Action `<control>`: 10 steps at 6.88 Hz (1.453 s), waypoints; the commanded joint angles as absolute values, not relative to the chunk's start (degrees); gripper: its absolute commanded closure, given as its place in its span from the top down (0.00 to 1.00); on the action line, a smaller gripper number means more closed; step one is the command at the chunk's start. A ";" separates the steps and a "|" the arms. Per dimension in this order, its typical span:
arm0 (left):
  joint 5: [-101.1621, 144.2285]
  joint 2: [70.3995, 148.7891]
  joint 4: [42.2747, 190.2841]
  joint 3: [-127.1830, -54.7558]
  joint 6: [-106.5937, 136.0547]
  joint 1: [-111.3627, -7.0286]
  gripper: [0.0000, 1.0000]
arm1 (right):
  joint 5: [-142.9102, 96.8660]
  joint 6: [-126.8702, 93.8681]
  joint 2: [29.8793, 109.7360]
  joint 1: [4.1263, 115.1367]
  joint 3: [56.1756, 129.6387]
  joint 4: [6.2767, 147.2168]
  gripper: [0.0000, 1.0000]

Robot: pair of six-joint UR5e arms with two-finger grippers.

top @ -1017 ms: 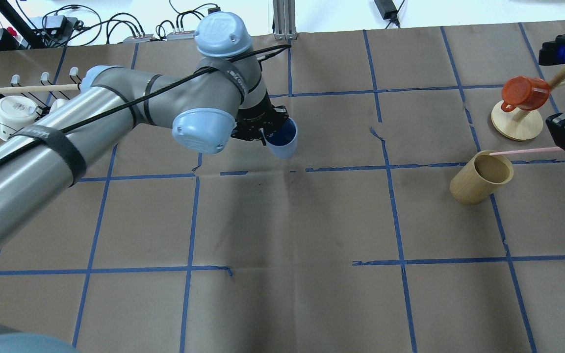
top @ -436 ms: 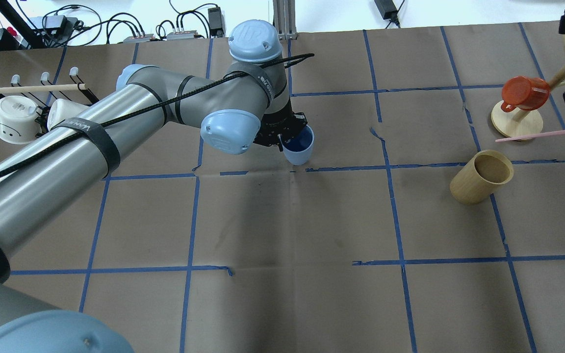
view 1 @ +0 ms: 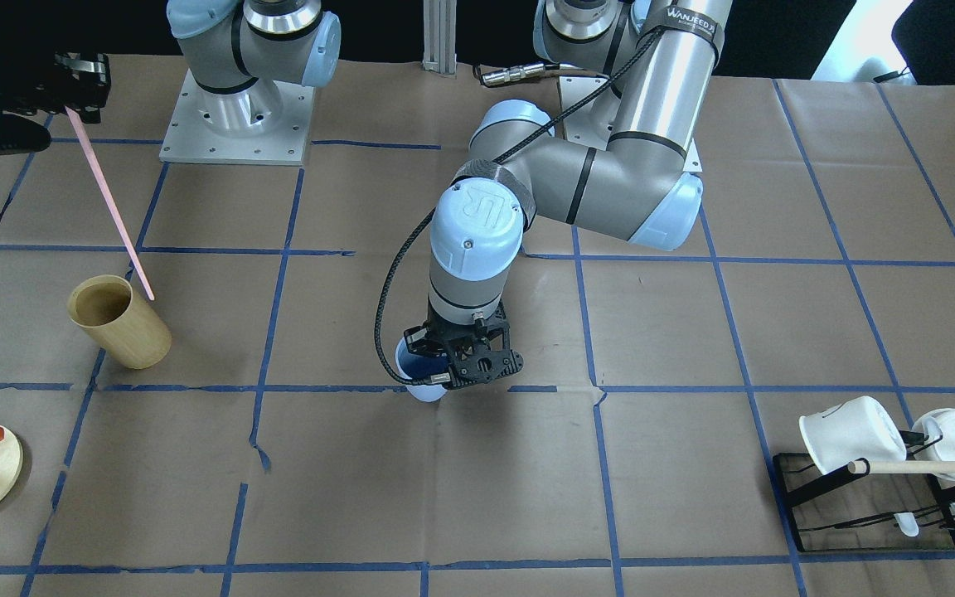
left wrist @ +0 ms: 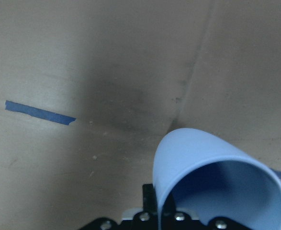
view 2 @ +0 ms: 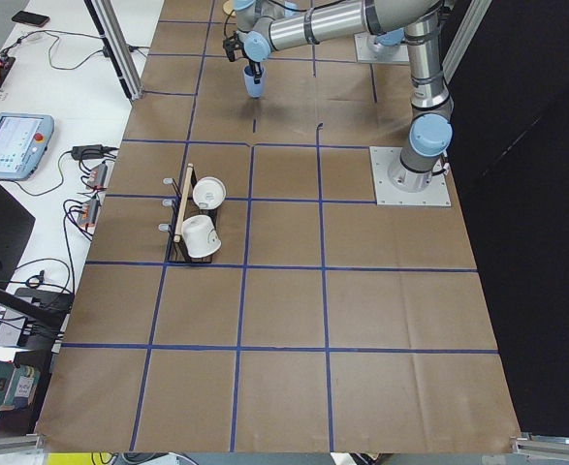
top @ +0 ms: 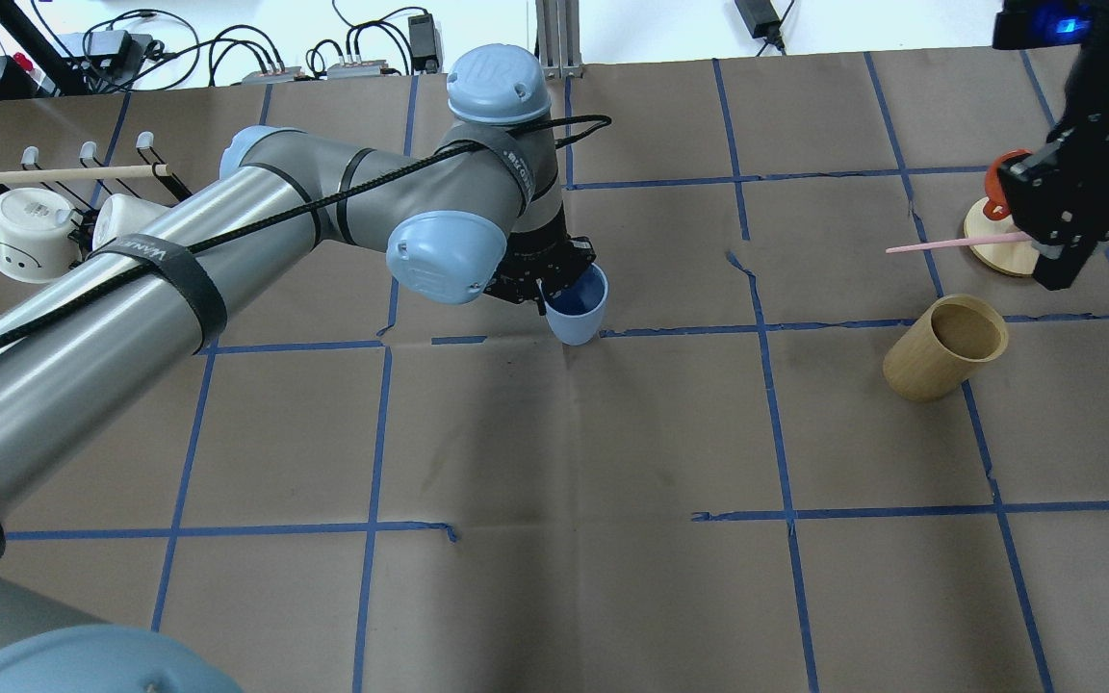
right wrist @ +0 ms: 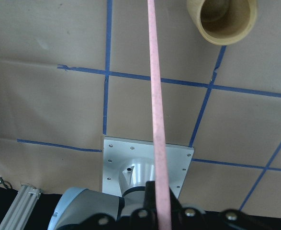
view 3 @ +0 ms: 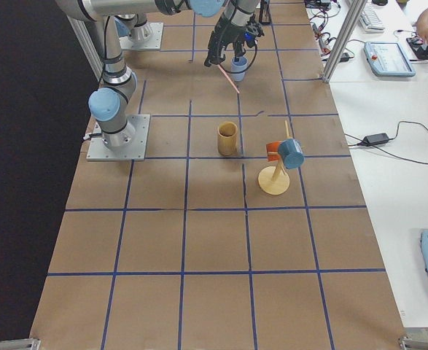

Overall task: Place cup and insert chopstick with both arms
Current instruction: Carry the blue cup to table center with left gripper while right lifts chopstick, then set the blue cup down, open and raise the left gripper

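Observation:
The light-blue cup (top: 576,310) hangs tilted from my left gripper (top: 547,286), which is shut on its rim with one finger inside, close over the table near a blue tape line. The cup also shows in the front view (view 1: 419,371) and at the lower right of the left wrist view (left wrist: 217,184). My right gripper (top: 1044,243) is shut on one end of the pale-pink chopstick (top: 954,242), held in the air at the far right. The stick slants down from the gripper in the front view (view 1: 109,206) and runs up the right wrist view (right wrist: 157,120).
A tan wooden cup (top: 944,348) stands at the right, just below the chopstick. A round wooden mug stand (top: 992,245) with an orange mug is behind my right gripper. A black rack (view 1: 867,497) with white mugs (top: 27,231) and a wooden rod is at the far left.
My left arm carried the blue cup to the right, then slightly nearer. My right gripper rose and swung the chopstick away from the tan cup's rim, towards the table's middle.

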State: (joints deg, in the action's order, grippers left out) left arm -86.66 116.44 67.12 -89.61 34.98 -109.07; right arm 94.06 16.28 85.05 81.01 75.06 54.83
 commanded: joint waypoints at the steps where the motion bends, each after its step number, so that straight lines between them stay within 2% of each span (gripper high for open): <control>1: -88.06 116.89 67.15 -89.56 35.07 -108.90 0.20 | 88.62 10.75 83.94 84.63 75.24 56.16 0.02; 2: -88.07 117.42 66.97 -89.56 35.07 -109.07 0.88 | 88.16 6.37 83.07 85.42 75.06 55.73 0.02; 3: -88.07 117.07 66.54 -89.56 35.07 -109.07 1.00 | 86.85 2.94 82.53 86.47 74.71 53.98 0.02; 6: -90.08 112.70 68.19 -87.54 30.28 -106.98 1.00 | 80.70 -5.67 81.91 91.47 73.74 50.80 0.02; 10: -87.45 99.25 89.85 -82.46 8.13 -94.68 1.00 | 65.95 -16.57 80.43 92.55 74.00 47.20 0.02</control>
State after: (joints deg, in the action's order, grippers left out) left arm -88.23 102.58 82.83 -84.45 13.45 -98.03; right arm 70.43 -12.31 81.34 92.48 73.97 47.61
